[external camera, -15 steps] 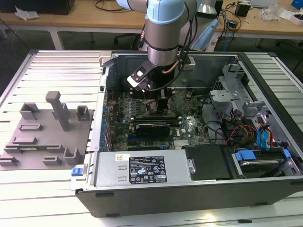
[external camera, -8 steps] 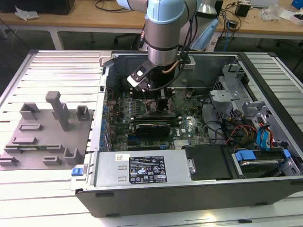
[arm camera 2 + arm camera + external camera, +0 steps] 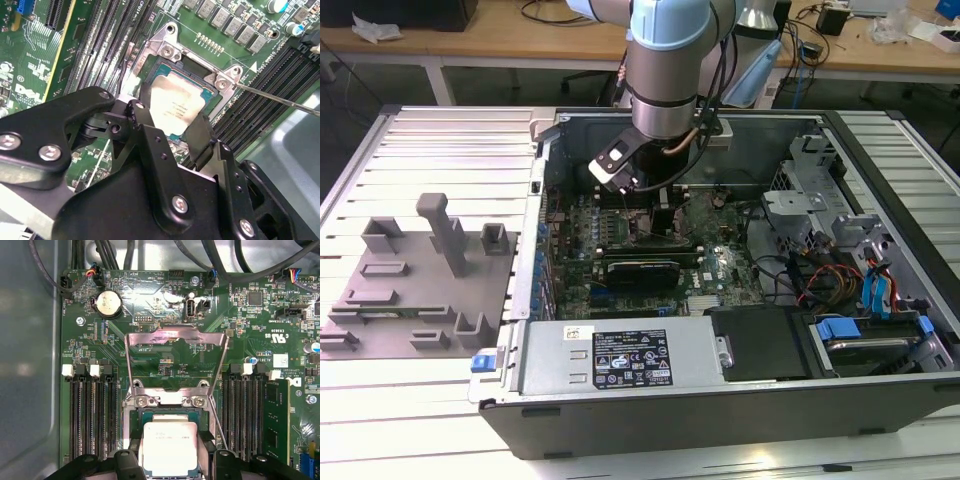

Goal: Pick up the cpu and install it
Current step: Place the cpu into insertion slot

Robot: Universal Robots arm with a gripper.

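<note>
Jaws are closed on the one cpu [image 3: 177, 102], a black finger [image 3: 147, 125] tight against each of two opposite edges. The cpu lies flat between them, silver top up, at the single square socket [image 3: 170, 400]; whether it's fully seated, I can't tell. Just beyond the jaws, the socket's one metal load plate [image 3: 175, 337] stands swung open, with two screws [image 3: 141, 401] at its hinge. One thin lever rod [image 3: 280, 100] juts out beside it. Black memory slots [image 3: 95, 415] run in two banks, one each side of the jaws. Everything sits on one green motherboard [image 3: 240, 330] inside the open computer case [image 3: 880, 410]. Well away from the jaws, outside the case, one grey fixture [image 3: 410, 290] rests on the counter [image 3: 430, 140].
</note>
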